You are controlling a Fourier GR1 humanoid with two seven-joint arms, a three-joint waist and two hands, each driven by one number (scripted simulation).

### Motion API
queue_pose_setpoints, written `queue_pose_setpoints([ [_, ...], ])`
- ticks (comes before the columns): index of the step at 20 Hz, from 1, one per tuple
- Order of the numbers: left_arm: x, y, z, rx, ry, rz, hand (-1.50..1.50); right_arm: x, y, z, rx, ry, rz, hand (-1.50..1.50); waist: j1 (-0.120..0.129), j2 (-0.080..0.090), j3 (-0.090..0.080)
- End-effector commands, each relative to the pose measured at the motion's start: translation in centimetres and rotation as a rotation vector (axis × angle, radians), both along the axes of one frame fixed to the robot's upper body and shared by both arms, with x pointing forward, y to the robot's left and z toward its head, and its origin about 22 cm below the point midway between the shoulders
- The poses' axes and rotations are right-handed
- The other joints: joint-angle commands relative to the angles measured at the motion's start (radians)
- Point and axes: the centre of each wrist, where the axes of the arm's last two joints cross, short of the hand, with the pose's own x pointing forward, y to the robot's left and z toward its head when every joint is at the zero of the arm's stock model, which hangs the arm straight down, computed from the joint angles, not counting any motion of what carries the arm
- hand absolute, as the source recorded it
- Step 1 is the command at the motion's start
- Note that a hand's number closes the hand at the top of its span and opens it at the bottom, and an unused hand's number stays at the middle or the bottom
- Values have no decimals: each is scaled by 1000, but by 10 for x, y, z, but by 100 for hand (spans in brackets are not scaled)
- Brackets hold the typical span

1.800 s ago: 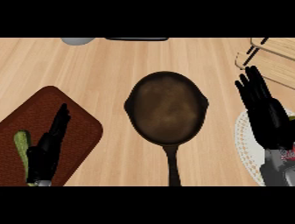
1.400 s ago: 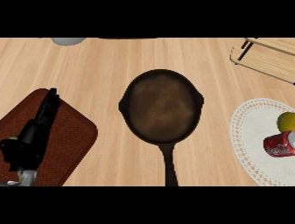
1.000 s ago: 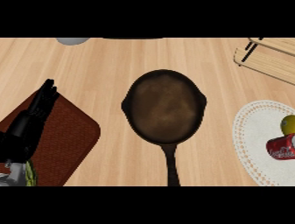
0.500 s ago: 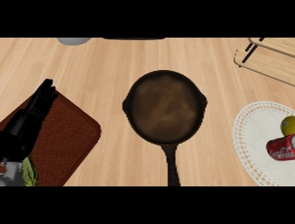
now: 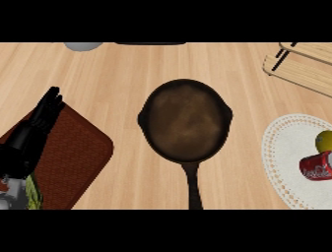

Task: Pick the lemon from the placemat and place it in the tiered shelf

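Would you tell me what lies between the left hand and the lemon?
The head view shows a dark skillet between the left hand and the lemon.

Yellow lemon (image 5: 330, 141) sits on round white placemat (image 5: 288, 165), near tiered shelf (image 5: 310, 74).

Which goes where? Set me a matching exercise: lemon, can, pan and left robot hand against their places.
1 lemon
2 red can
3 pan
4 left robot hand

A over the brown mat
B middle of the counter
C on the white placemat, standing upright
D on the white placemat, nearer the tiered shelf

Pairs: 1-D, 2-C, 3-B, 4-A.
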Motion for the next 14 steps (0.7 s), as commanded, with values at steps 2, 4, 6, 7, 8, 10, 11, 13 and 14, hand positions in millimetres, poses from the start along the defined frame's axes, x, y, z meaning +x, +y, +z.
queue_pose_setpoints([
  [2, -3, -9, -8, -3, 5, 5, 0, -7, 22, -26, -88, 75, 34, -150, -12, -2, 0],
  [4, -5, -5, 0, -6, -8, -6, 0, 14, 34, -9, -152, 74, 20, -150, -1, -1, 0],
  [6, 9, 2, 14, 1, -2, -2, 0, 17, 41, -25, -251, 106, 43, -150, 1, 1, 1],
  [7, 2, 9, 15, 1, -2, -13, 0, 19, 41, -34, -245, 122, 15, -150, 4, 1, 1],
  [8, 3, 0, 15, -4, -19, 23, 0, 19, 46, -17, -260, 139, 35, -150, -3, -1, 0],
  [10, 3, -6, 3, 5, -6, -4, 0, 36, 47, -17, -249, 131, 28, -150, 2, 1, 0],
  [11, 9, -15, 3, -13, -1, -1, 0, 32, 47, -36, -280, 133, 23, -150, 1, 1, 1],
  [13, -16, -13, 4, -20, 3, -10, 0, 44, 78, -42, -263, 115, 26, -150, 5, -2, 0],
  [14, -6, -7, -1, 4, 6, 8, 0, 34, 62, -57, -272, 147, 37, -150, 0, 0, 1],
])
